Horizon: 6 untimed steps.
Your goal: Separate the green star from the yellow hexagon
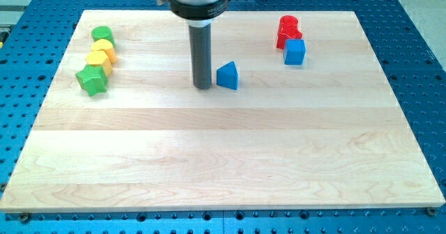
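The green star (91, 79) lies at the board's left, touching the yellow hexagon (97, 59) just above it. A second yellow block (103, 48) and a green round block (102, 34) continue the column toward the view's top. My tip (203, 86) rests on the board near the middle top, well to the right of the green star and just left of a blue triangle (228, 76), almost touching it.
A red block (288, 26) and a second red block (289, 38) sit at the upper right, with a blue cube (295, 51) just below them. The wooden board (223, 157) lies on a blue perforated table.
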{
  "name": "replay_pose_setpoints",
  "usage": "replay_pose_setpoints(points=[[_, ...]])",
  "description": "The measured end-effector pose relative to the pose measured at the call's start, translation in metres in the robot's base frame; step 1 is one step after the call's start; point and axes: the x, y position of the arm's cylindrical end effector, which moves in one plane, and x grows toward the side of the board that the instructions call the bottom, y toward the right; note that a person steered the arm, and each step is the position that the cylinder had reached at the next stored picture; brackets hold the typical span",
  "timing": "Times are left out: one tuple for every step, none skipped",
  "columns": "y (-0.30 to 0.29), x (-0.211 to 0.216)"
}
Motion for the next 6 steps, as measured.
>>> replay_pose_setpoints(points=[[-0.096, 0.066], [-0.218, 0.097], [-0.252, 0.043], [-0.212, 0.005], [-0.144, 0.007], [-0.104, 0.015]])
